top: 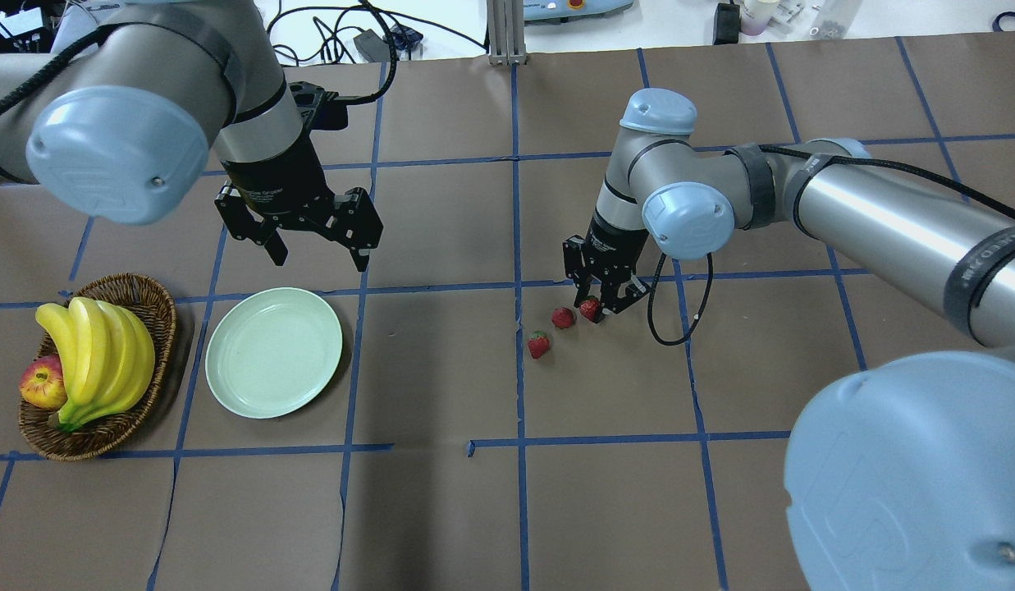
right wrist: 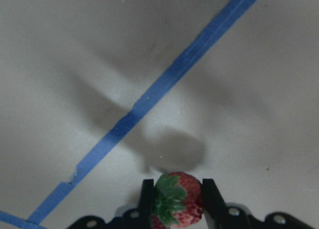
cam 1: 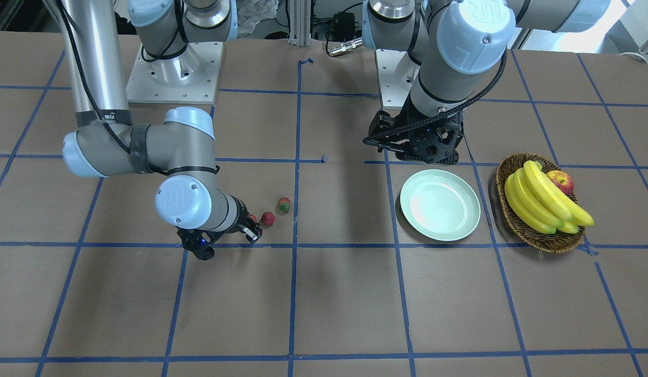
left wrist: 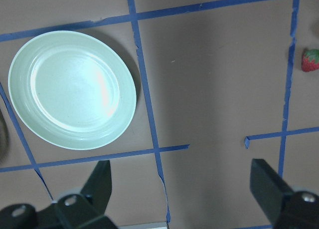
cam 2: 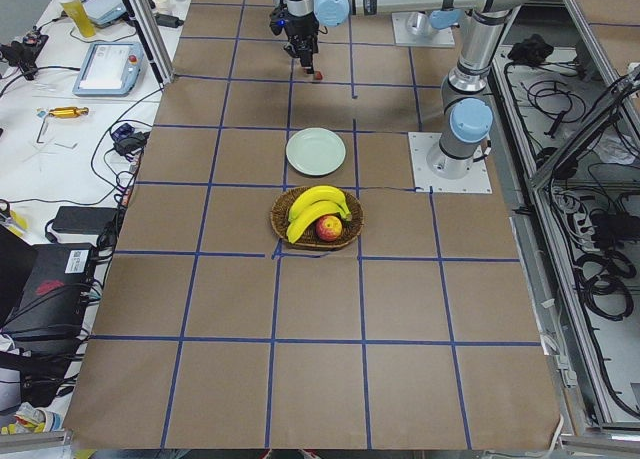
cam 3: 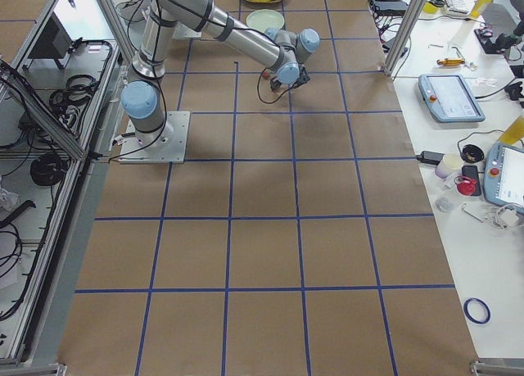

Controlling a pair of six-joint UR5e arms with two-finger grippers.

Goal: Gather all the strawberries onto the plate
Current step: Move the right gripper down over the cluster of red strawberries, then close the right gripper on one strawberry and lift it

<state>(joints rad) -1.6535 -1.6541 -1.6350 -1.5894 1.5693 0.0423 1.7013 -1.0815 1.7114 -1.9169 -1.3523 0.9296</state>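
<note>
Robotics lab. Brown paper-covered table point(cam 2: 320, 379) gridded with blue tape point(cam 2: 274, 309), robot arm point(cam 2: 480, 49) bolted to a metal base plate point(cam 2: 425, 179). Teach pendants point(cam 2: 104, 71) on a white side bench point(cam 2: 60, 149), cable bundles point(cam 2: 600, 269), aluminium frame posts point(cam 2: 148, 29).

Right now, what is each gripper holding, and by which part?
The right gripper clamps a small red strawberry with a green cap by its opposite sides. The left gripper, open, holds nothing.

Overhead cam looks down on the table point(top: 507, 509) from one long side and the front cam from the opposite one, so they're mirrored but both catch the plate point(top: 273, 353) and basket point(top: 113, 439). Side cams sit far off at each end, looking along it. Left wrist cam hangs above the plate, right one's super close on a strawberry point(right wrist: 182, 199).
</note>
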